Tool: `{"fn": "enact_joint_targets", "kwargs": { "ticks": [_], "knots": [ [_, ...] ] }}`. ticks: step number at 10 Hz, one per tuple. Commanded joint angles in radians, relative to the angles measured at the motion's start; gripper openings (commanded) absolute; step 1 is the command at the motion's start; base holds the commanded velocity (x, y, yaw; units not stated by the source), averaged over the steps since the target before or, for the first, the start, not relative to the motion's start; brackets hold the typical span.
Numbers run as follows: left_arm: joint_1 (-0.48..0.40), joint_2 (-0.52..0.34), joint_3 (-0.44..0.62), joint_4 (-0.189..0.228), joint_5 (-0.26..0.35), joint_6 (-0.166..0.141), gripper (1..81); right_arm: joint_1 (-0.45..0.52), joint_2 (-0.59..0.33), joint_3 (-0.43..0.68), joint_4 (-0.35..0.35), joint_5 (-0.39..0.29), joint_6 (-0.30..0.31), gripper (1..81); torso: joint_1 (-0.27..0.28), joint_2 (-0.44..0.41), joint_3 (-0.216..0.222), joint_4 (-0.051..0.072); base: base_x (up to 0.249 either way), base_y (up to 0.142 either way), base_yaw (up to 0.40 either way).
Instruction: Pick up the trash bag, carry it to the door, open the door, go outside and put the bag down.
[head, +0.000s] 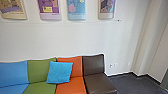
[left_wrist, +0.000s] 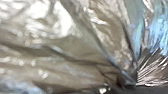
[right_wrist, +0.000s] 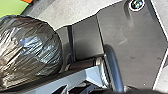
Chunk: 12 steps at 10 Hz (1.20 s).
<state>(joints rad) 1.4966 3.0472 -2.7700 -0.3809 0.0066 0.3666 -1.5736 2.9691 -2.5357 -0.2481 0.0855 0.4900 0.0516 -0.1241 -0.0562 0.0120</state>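
Holding the gathered bag (left_wrist: 67, 47), the left gripper (left_wrist: 133, 85) positions it beside the base (right_wrist: 132, 42). Right gripper: state cannot be determined. Beyond: sofa (head: 71, 85) with blue cushion (head: 59, 72); posters (head: 76, 10) mounted on wall (head: 75, 37).

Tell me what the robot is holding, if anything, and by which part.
The trash bag, apparently by its gathered neck, where the folds bunch at the left gripper.
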Motion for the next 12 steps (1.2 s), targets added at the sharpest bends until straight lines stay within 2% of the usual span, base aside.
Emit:
{"fn": "enact_joint_targets", "kwargs": {
  "ticks": [1, 6, 10, 11, 12],
  "knots": [
    [-0.054, -0.001, 0.001, 0.008, 0.064, 0.006, 1.0, 0.048, 0.015, -0.007, -0.011, -0.044, -0.004, 81.1, 0.000, 0.000, 0.000, 0.000, 0.000, 0.000, -0.217],
    [-0.054, -0.007, -0.002, 0.007, 0.064, 0.006, 1.0, 0.046, 0.050, -0.067, -0.011, -0.044, -0.004, 81.1, 0.000, 0.000, 0.000, 0.000, 0.000, 0.000, -0.233],
    [-0.054, -0.008, -0.002, 0.010, 0.064, 0.006, 1.0, 0.031, 0.055, -0.067, 0.000, -0.044, -0.004, 81.1, 0.000, 0.000, 0.000, 0.000, 0.000, 0.000, -0.237],
    [-0.052, -0.010, -0.002, 0.010, 0.064, 0.006, 1.0, 0.010, 0.061, -0.072, 0.003, -0.024, -0.016, 81.1, 0.000, 0.000, 0.000, 0.000, 0.000, 0.000, -0.238],
    [-0.052, -0.010, -0.002, 0.008, 0.064, 0.006, 1.0, 0.008, 0.069, -0.089, 0.057, 0.008, -0.080, 81.1, 0.000, 0.000, 0.000, 0.000, 0.000, 0.000, -0.238]
  ]
}}
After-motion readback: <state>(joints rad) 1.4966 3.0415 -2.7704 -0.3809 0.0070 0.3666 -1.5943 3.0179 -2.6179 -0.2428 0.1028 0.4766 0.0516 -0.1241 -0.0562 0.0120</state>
